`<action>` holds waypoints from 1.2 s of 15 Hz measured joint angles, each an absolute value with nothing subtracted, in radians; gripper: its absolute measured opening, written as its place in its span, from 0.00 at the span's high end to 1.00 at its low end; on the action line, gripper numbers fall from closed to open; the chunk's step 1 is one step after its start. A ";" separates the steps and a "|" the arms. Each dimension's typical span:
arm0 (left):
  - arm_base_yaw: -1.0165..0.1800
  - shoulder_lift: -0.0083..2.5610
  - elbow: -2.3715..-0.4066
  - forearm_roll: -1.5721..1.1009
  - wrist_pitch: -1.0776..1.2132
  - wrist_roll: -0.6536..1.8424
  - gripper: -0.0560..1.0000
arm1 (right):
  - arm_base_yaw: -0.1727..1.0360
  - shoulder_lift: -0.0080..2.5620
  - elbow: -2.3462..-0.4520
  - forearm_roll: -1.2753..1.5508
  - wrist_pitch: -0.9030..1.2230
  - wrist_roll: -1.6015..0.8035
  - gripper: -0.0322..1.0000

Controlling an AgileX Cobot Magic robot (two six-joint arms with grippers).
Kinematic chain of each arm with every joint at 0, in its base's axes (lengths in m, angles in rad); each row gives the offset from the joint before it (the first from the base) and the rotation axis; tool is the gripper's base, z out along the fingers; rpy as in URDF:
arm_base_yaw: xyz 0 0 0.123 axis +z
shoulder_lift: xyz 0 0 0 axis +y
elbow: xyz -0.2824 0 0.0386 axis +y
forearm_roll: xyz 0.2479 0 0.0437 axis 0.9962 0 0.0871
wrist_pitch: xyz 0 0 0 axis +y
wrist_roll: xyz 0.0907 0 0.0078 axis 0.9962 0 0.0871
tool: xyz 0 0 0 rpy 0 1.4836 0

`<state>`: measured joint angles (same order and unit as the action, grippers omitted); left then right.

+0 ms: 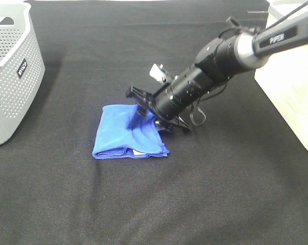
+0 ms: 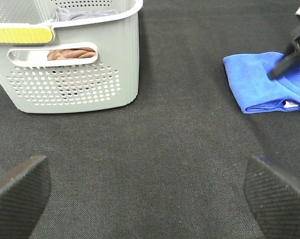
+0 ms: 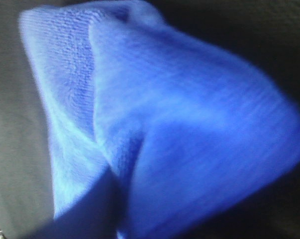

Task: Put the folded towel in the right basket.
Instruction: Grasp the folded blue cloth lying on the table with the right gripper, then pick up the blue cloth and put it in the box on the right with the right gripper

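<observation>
Right claw (image 1: 152,113), high view: mine, down on the folded towel (image 1: 128,135) mid-table, grip cannot be told, right basket (image 1: 291,102) well apart; left wrist: left claw (image 2: 150,191) wide, empty; right wrist: blue cloth fills frame, jaws unseen, transfer judged pending.

High view downward, all share towel (image 1: 118,135), right wrist seemingly pressed close

Black cylindrical arm (image 1: 194,87), silver collar (image 1: 244,48), white lettering (image 1: 276,38), looping black cable (image 1: 198,113), ribbed dark pads (image 2: 20,191)
</observation>
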<state>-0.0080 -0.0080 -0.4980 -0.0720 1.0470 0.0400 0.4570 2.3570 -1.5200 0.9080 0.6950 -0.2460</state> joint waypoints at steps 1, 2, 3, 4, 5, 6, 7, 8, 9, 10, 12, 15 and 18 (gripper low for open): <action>-0.008 -0.008 -0.498 -0.072 1.047 0.040 0.02 | 0.457 2.359 -1.526 0.894 0.697 -0.242 0.78; -0.008 -0.008 -0.498 -0.072 1.047 0.040 0.02 | 0.458 2.359 -1.546 0.869 0.712 -0.242 0.77; -0.008 -0.008 -0.498 -0.072 1.047 0.040 0.02 | 0.459 2.358 -1.564 0.845 0.732 -0.242 0.77; -0.008 -0.008 -0.498 -0.072 1.047 0.040 0.02 | 0.459 2.351 -1.593 0.807 0.768 -0.242 0.77; -0.008 -0.008 -0.498 -0.072 1.047 0.040 0.02 | 0.459 2.331 -1.633 0.777 0.814 -0.242 0.77; -0.008 -0.008 -0.498 -0.072 1.047 0.040 0.02 | 0.456 2.297 -1.688 0.756 0.867 -0.240 0.77; -0.008 -0.008 -0.498 -0.072 1.047 0.040 0.02 | 0.432 2.235 -1.777 0.750 0.936 -0.216 0.77; -0.008 -0.008 -0.498 -0.072 1.047 0.040 0.02 | 0.396 2.196 -1.838 0.750 0.972 -0.200 0.77; -0.008 -0.008 -0.498 -0.072 1.047 0.040 0.02 | 0.353 2.153 -1.899 0.749 1.002 -0.192 0.77; -0.008 -0.008 -0.498 -0.072 1.047 0.040 0.02 | 0.303 2.119 -1.965 0.735 1.038 -0.186 0.77; -0.008 -0.008 -0.498 -0.072 1.047 0.040 0.02 | 0.240 2.089 -2.024 0.713 1.083 -0.176 0.77; -0.008 -0.008 -0.498 -0.072 1.047 0.040 0.02 | -0.006 1.986 -2.196 0.565 1.200 -0.142 0.77; -0.008 -0.008 -0.498 -0.072 1.047 0.040 0.02 | -0.197 1.958 -2.218 0.334 1.210 -0.123 0.77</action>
